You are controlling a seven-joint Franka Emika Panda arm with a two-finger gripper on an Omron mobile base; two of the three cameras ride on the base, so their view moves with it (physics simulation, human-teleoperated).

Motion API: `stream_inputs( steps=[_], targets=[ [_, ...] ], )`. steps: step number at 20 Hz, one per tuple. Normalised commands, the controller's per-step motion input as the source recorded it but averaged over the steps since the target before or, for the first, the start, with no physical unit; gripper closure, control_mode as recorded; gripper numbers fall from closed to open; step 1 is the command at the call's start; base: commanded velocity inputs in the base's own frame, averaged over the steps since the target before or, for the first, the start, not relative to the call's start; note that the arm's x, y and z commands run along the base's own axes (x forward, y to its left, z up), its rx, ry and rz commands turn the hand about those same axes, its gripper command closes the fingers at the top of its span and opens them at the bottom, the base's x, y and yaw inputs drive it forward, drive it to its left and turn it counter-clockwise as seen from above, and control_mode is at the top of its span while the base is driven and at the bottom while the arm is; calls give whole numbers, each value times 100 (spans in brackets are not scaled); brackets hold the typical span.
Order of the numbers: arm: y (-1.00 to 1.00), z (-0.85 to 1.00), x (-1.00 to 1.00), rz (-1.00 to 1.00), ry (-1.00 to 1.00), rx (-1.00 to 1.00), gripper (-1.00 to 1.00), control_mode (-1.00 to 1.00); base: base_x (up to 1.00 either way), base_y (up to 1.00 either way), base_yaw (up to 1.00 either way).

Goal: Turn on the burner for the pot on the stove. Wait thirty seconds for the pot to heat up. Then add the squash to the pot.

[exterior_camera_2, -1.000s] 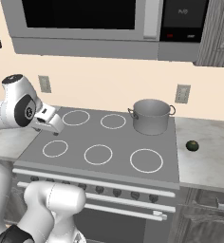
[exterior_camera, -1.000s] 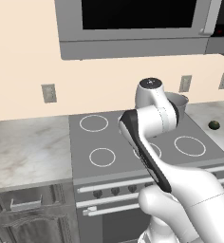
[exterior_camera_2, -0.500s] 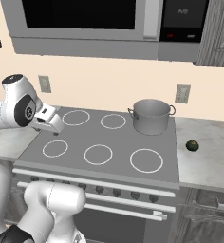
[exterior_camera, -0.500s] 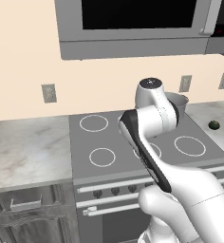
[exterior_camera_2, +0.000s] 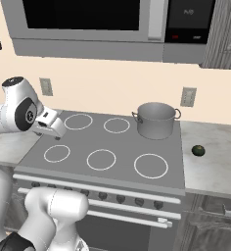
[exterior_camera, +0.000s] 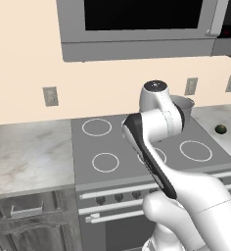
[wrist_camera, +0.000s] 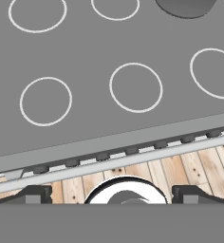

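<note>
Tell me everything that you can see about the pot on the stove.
The pot is a plain grey metal cylinder, upright, with no lid and a small handle on each side of its rim. It stands on the back right corner of the stove, before the wall. Nothing but the stove touches it. In the left base view the arm hides most of it.

In the left base view, the arm (exterior_camera: 154, 132) covered most of the pot (exterior_camera: 184, 104); only a grey sliver of its rim showed, and part of the middle front burner ring (exterior_camera: 158, 156) was hidden. The squash (exterior_camera: 220, 129) appeared too small to show detail. In the hand view, the top edge cut off the pot (wrist_camera: 185, 7) and the far burner rings. The claw (wrist_camera: 115, 194) showed only dark fingertips (wrist_camera: 33, 194) at the bottom. In the right base view, the knobs (exterior_camera_2: 103, 195) were too small to read.
</note>
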Motion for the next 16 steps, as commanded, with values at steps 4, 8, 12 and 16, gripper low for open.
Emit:
stream_inputs(
  steps=[4, 8, 12, 16],
  targets=[
    [0, 0, 0, 0, 0, 0, -100, -100, 0, 0, 0],
    [0, 0, 0, 0, 0, 0, -100, -100, 0, 0, 0],
    [0, 0, 0, 0, 0, 0, -100, -100, 0, 0, 0],
    [0, 0, 0, 0, 0, 0, -100, -100, 0, 0, 0]
  ],
)
